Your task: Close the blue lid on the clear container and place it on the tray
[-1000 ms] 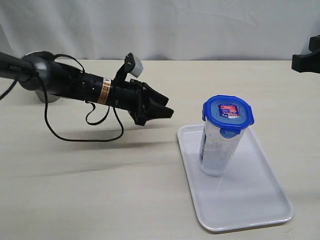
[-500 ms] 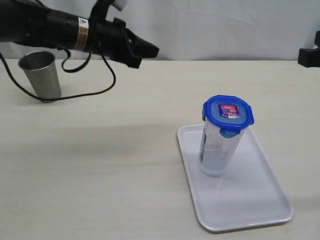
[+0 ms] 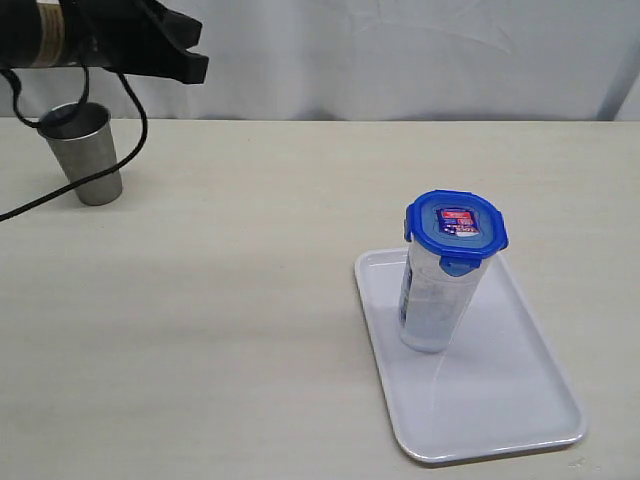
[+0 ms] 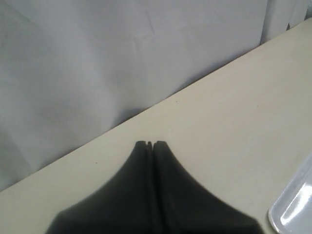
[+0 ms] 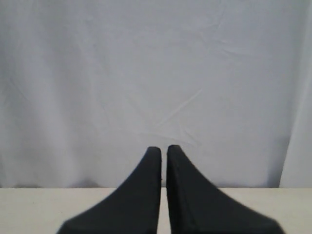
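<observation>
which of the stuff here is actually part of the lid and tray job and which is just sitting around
Part of the job:
- blue lid, sitting on top of the container
- clear container, standing upright on the tray
- tray

Just lying about:
- grey metal cup, far off to the left, well apart from the tray
</observation>
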Controlling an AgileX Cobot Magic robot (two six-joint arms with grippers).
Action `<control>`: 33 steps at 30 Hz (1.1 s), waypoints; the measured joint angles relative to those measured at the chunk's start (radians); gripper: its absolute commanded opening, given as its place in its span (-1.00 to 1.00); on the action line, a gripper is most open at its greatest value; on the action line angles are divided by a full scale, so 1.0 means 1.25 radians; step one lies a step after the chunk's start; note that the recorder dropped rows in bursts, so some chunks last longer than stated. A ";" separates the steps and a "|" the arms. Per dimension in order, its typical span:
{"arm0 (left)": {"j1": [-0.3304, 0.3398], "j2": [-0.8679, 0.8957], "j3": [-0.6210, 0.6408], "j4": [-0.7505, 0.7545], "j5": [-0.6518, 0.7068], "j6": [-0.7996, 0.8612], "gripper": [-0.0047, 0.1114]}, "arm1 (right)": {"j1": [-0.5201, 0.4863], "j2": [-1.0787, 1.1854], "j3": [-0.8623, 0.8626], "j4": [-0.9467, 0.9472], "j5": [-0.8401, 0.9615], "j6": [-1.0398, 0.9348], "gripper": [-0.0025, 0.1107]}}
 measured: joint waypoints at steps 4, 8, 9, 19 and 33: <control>0.000 -0.092 0.066 0.000 0.032 0.000 -0.92 | 0.000 -0.049 0.006 0.002 -0.006 0.005 -0.88; 0.000 -0.206 0.141 -0.002 0.091 0.000 -0.92 | 0.000 -0.087 0.006 0.021 -0.010 0.006 -0.88; 0.000 -0.237 0.161 -0.007 0.103 0.000 -0.92 | 0.000 -0.094 0.006 0.026 -0.010 0.006 -0.88; 0.000 -0.493 0.304 -0.022 0.133 0.000 -0.92 | 0.000 -0.097 0.007 0.035 -0.012 0.006 -0.88; 0.000 -0.622 0.309 -0.022 0.133 0.000 -0.92 | 0.000 -0.097 0.007 0.037 -0.012 0.006 -0.88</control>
